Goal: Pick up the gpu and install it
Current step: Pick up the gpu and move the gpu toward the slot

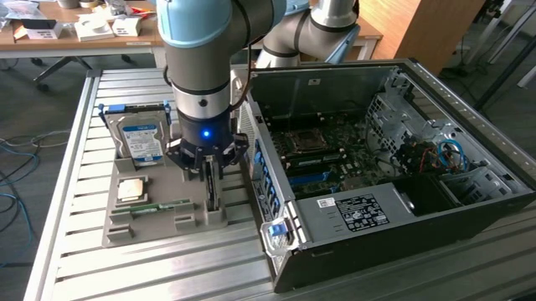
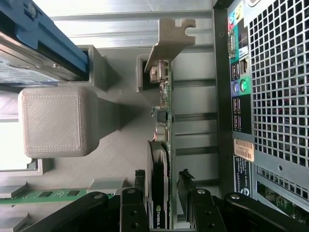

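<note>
A thin, dark gpu card with a silvery metal bracket (image 2: 161, 118) stood on edge in a grey plastic holder (image 1: 167, 182) on the slatted metal table (image 1: 125, 263), toward the exterior view's left, beside an open black computer case (image 1: 402, 251). The arm's black fingers (image 2: 189, 186) were partly open, straddling the card's end opposite the bracket. Its long axis ran straight out from between them. They held nothing.

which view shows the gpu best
The wrist view: the gpu stands on edge in its gray holder, silvery bracket at the end away from the open gripper flanking it. In the exterior view it is a thin dark sliver beneath the gripper.
</note>
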